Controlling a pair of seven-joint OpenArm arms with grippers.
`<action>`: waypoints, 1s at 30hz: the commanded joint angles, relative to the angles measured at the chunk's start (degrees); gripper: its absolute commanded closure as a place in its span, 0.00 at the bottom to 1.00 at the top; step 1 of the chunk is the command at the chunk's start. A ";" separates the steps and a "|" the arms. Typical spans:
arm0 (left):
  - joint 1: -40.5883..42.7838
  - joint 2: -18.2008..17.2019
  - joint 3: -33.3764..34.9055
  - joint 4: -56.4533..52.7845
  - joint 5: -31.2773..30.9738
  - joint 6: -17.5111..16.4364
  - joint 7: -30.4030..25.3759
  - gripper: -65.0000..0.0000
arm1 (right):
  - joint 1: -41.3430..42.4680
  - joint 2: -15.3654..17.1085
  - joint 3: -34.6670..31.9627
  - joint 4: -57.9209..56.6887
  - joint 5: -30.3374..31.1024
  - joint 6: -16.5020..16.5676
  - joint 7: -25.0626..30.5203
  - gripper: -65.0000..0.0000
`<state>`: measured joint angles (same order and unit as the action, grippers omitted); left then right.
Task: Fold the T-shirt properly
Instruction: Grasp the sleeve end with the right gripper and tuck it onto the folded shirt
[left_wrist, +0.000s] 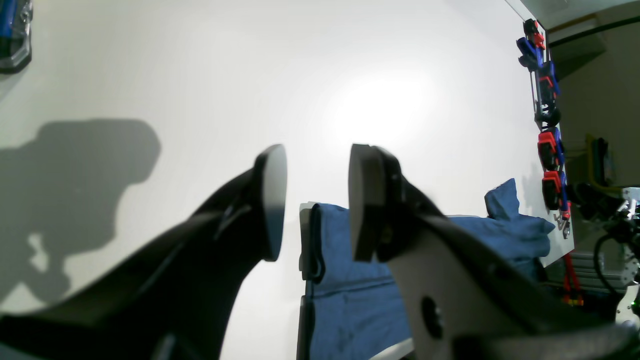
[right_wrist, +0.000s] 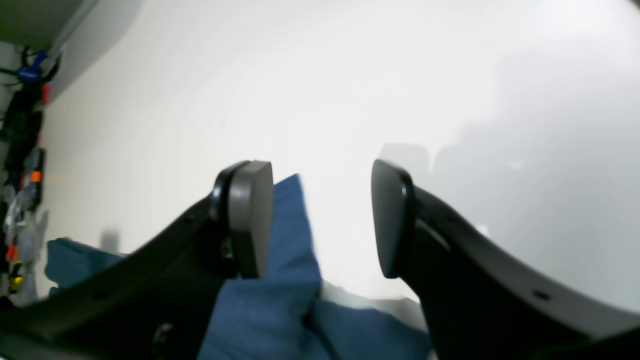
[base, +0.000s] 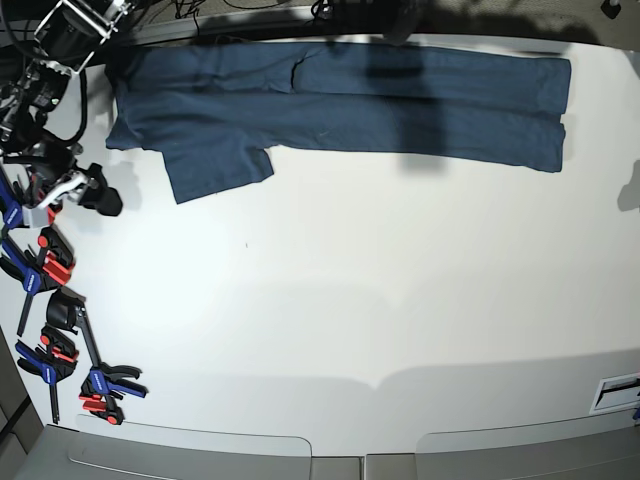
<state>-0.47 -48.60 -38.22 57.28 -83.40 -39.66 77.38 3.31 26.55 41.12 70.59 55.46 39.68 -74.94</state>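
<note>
The dark navy T-shirt lies along the far edge of the white table, folded lengthwise into a long band, with one sleeve sticking out toward the middle. My left gripper is open and empty above the table; the T-shirt lies just under and behind its fingers. My right gripper is open and empty too, with a fabric edge of the T-shirt beside its left finger. Only my right gripper shows clearly in the base view.
Several red, blue and black clamps lie along the table's left edge, with more near the front left corner. They also show in the left wrist view. Arm hardware and cables stand at the far left corner.
</note>
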 joint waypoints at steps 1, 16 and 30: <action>-0.63 -2.05 -0.42 0.90 -1.60 -0.34 -0.70 0.71 | 0.81 0.50 -0.92 0.22 -0.04 0.32 1.40 0.55; -0.61 -2.05 -0.42 0.90 -1.60 -0.34 -0.68 0.71 | 0.79 -7.37 -14.21 -0.22 -12.07 -0.09 9.99 0.55; -0.61 -2.05 -0.42 0.90 -1.60 -0.34 -0.70 0.71 | 3.15 -7.52 -14.21 -0.20 -11.52 -1.11 9.64 1.00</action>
<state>-0.47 -48.58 -38.22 57.28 -83.40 -39.68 77.38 5.17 18.09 26.72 69.38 42.28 38.37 -66.24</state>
